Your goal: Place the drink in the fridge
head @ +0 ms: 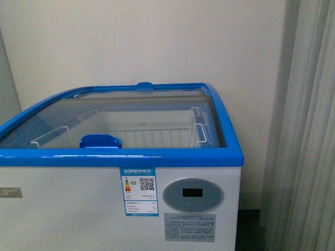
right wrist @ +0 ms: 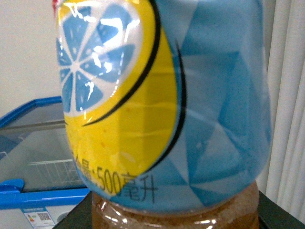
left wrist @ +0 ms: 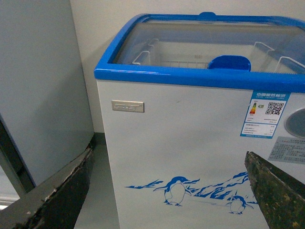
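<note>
Pinching the drink [right wrist: 190,119] from both sides is the right tool [right wrist: 175,212]; the left tool [left wrist: 167,153] stands spread.

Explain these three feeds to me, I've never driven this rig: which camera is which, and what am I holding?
You are driving a robot with two arms, each ending in a hand. The front view comes from a camera on its body. It faces the fridge, a white chest with a blue rim and a glass lid that looks closed, with wire baskets inside. The left wrist view looks past the left hand, open and empty, its dark fingers at the edges. The right wrist view is filled by the drink, so the right hand appears to grip it, though its fingers hardly show.
</note>
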Robot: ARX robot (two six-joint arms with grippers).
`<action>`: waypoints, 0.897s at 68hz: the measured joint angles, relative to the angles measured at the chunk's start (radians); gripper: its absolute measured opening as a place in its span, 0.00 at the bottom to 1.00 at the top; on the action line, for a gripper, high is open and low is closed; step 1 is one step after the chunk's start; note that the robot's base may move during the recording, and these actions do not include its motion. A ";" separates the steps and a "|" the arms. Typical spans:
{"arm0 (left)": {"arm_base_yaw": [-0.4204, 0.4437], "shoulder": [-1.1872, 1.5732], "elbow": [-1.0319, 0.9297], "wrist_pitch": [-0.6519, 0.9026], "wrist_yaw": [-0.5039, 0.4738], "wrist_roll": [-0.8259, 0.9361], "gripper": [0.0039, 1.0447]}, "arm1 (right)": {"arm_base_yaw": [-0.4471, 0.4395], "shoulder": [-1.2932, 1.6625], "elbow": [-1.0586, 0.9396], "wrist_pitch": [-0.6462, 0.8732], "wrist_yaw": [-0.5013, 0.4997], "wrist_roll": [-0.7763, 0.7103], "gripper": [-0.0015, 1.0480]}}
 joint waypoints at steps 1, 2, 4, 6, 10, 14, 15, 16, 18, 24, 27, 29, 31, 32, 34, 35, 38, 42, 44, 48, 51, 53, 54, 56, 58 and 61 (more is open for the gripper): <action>0.001 0.022 0.019 -0.046 0.029 -0.034 0.92 | 0.000 0.000 0.000 0.000 0.000 0.000 0.43; 0.001 0.060 0.038 -0.084 0.045 -0.072 0.92 | 0.000 0.000 0.000 0.000 0.000 0.000 0.43; -0.004 0.159 0.060 -0.077 0.061 -0.141 0.92 | 0.000 0.000 0.000 0.000 0.000 0.000 0.43; -0.011 0.269 0.071 -0.007 0.064 -0.177 0.92 | 0.000 0.000 0.000 0.000 0.000 0.000 0.43; -0.021 0.446 0.095 0.154 0.079 -0.185 0.92 | 0.000 0.000 0.000 0.000 -0.002 0.000 0.43; -0.034 0.665 0.156 0.371 0.106 -0.152 0.92 | -0.001 0.000 0.000 0.000 0.000 0.000 0.43; -0.036 0.695 0.167 0.399 0.111 -0.148 0.92 | -0.001 0.000 0.000 0.000 0.000 0.000 0.43; -0.038 0.726 0.179 0.429 0.116 -0.136 0.92 | -0.001 0.000 0.000 0.000 0.000 0.000 0.43; -0.046 0.818 0.221 0.514 0.131 -0.108 0.92 | -0.001 0.000 0.000 0.000 -0.001 0.000 0.43; -0.076 1.061 0.369 0.702 0.203 0.015 0.92 | -0.001 0.000 0.000 0.000 -0.002 0.000 0.43; -0.091 1.192 0.476 0.747 0.256 0.120 0.92 | -0.001 0.001 0.000 0.000 -0.002 0.000 0.43; -0.098 1.267 0.547 0.747 0.292 0.194 0.92 | -0.001 0.001 0.000 0.000 -0.002 0.000 0.43; -0.102 1.320 0.599 0.739 0.321 0.253 0.92 | -0.001 0.001 0.000 0.000 -0.001 0.000 0.43; -0.103 1.336 0.616 0.734 0.330 0.274 0.92 | -0.001 0.001 0.000 0.000 -0.001 0.000 0.43; -0.107 1.381 0.666 0.716 0.359 0.338 0.92 | -0.001 0.001 0.000 0.000 -0.001 0.000 0.43; -0.111 1.420 0.715 0.691 0.387 0.394 0.92 | -0.001 0.001 0.000 0.000 -0.001 0.000 0.43; -0.114 1.476 0.789 0.638 0.430 0.525 0.92 | -0.001 0.001 0.000 0.000 -0.001 0.000 0.43; -0.116 1.529 0.865 0.570 0.468 0.670 0.92 | -0.001 0.001 0.000 0.000 -0.002 0.000 0.43; -0.117 1.560 0.911 0.531 0.484 0.751 0.92 | -0.001 0.001 0.000 0.000 -0.003 0.000 0.43; -0.118 1.594 0.961 0.483 0.501 0.857 0.92 | -0.001 0.001 0.000 0.000 -0.003 0.000 0.43; -0.118 1.617 0.999 0.441 0.511 0.943 0.92 | -0.001 0.001 0.000 0.000 -0.002 0.000 0.43; -0.117 1.633 1.023 0.408 0.517 0.990 0.92 | -0.001 0.001 0.000 0.000 -0.002 0.000 0.43; -0.117 1.638 1.031 0.397 0.519 1.016 0.92 | -0.001 0.001 0.000 0.000 -0.002 0.000 0.43; -0.117 1.653 1.053 0.366 0.525 1.060 0.92 | -0.001 0.001 0.000 0.000 -0.002 0.000 0.43; -0.116 1.667 1.074 0.342 0.527 1.114 0.92 | -0.001 0.001 0.000 0.000 -0.002 0.000 0.43; -0.115 1.682 1.093 0.322 0.530 1.155 0.92 | -0.001 0.001 0.000 0.000 -0.002 0.000 0.43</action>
